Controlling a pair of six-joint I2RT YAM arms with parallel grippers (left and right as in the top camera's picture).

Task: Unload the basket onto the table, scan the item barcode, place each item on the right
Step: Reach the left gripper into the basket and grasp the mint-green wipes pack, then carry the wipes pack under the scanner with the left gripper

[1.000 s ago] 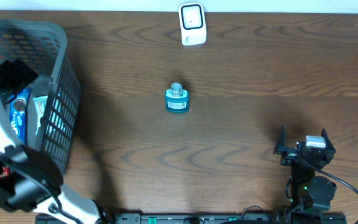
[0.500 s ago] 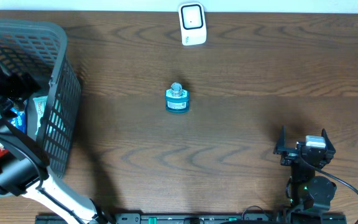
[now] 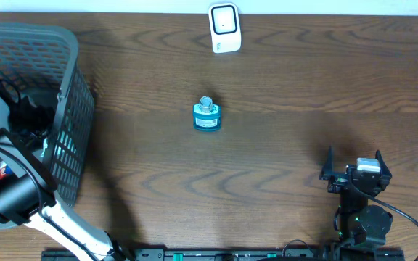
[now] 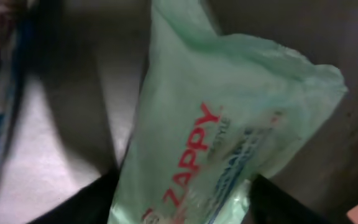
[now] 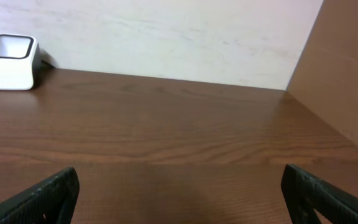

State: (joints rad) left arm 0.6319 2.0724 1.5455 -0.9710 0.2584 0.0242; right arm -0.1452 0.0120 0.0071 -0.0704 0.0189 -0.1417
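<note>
Pale green packet (image 4: 229,124) lies inside the grey basket (image 3: 71,87) at the desk's (image 3: 303,87) left end. The left pincer (image 4: 182,205) straddles the packet; whether it pinches, I cannot tell. The right pincer (image 3: 354,158) is spread wide, holding nothing.

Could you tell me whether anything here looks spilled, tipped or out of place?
Nothing stands out: the small teal jar stands upright at the centre, the white box-shaped scanner sits at the far edge, and the grey mesh basket is upright.
</note>
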